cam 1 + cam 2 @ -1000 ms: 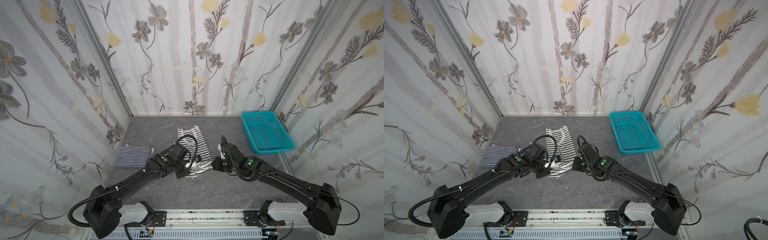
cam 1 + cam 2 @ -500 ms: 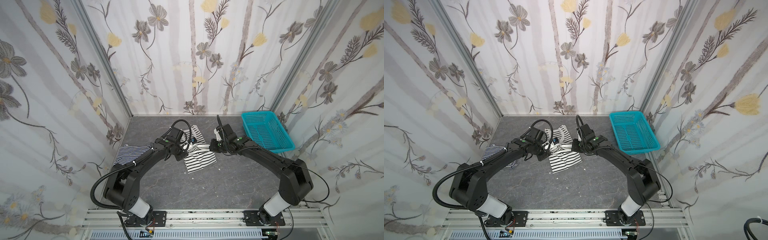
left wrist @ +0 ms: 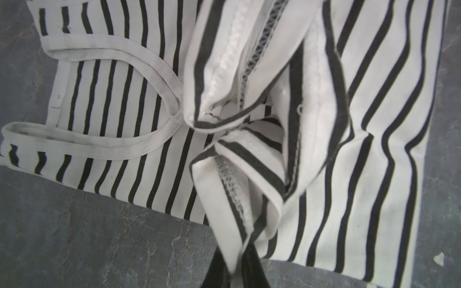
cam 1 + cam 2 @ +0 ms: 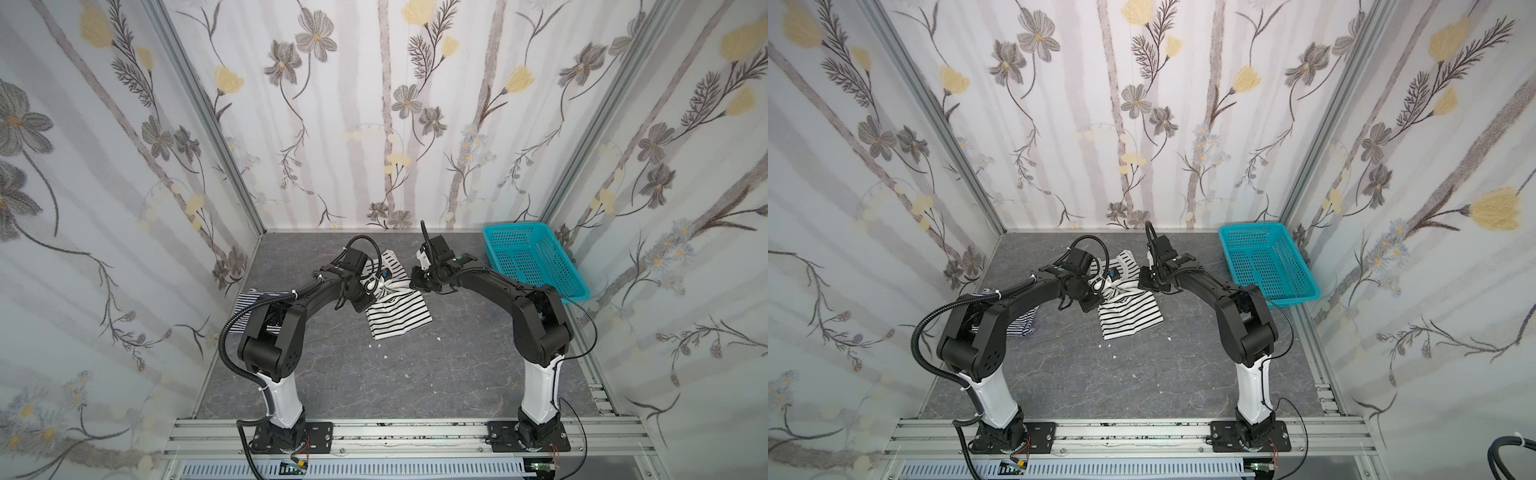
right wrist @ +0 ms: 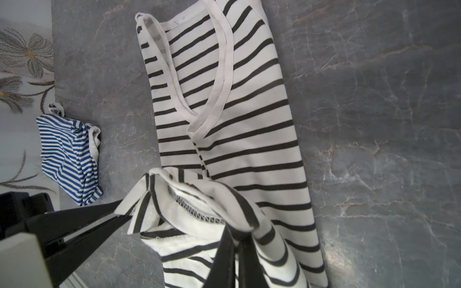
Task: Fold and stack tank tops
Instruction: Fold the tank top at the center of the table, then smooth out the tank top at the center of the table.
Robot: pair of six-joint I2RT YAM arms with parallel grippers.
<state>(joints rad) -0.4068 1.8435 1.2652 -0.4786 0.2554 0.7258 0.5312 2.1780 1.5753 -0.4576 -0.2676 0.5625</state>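
Your left tool [image 3: 235, 269] and right tool [image 5: 237, 249], clenching the hem of the wide-striped top [image 4: 399, 318], have swung rearward; uneven release would skew the fold.

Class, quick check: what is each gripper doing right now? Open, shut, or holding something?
The left gripper is shut on a lifted edge of the black-striped tank top.
The right gripper is shut on another lifted edge of the same top.

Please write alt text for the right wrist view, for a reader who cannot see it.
The right gripper and the left gripper each pinch a lifted hem corner of the black-striped tank top, whose strap end lies flat on the grey table. A blue-striped tank top lies apart, near the wall.
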